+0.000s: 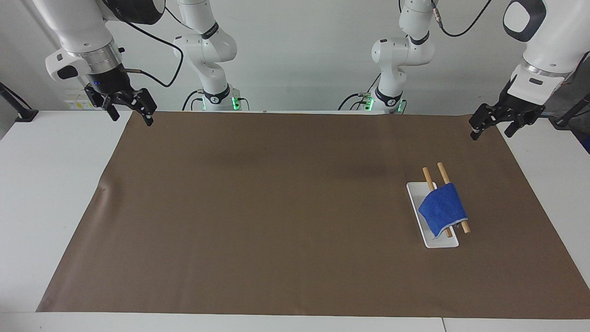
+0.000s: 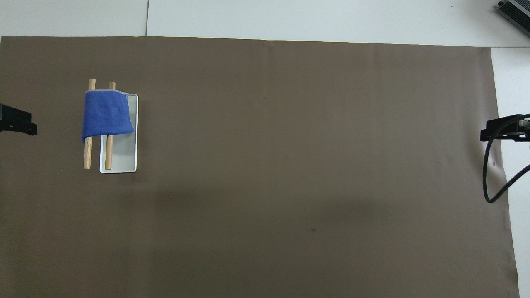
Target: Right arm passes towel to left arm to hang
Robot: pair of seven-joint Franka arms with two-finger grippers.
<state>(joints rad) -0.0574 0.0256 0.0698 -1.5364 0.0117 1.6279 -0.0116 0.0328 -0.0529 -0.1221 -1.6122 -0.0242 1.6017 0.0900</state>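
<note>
The blue towel (image 1: 442, 208) (image 2: 107, 115) hangs folded over two wooden rods (image 1: 443, 172) (image 2: 87, 153) of a small rack with a white base (image 1: 415, 191) (image 2: 124, 153), toward the left arm's end of the table. My left gripper (image 1: 491, 133) (image 2: 18, 124) hovers open and holding nothing over the brown mat's edge by the left arm's end, well apart from the rack. Over the mat's edge at the right arm's end, my right gripper (image 1: 131, 117) (image 2: 503, 132) hangs open with nothing in it, a blue light above it.
A brown mat (image 1: 276, 207) covers most of the white table (image 1: 50, 184). A loose black cable (image 2: 495, 182) loops down from the right arm. Two more white arms (image 1: 207, 50) stand at the table's robot end.
</note>
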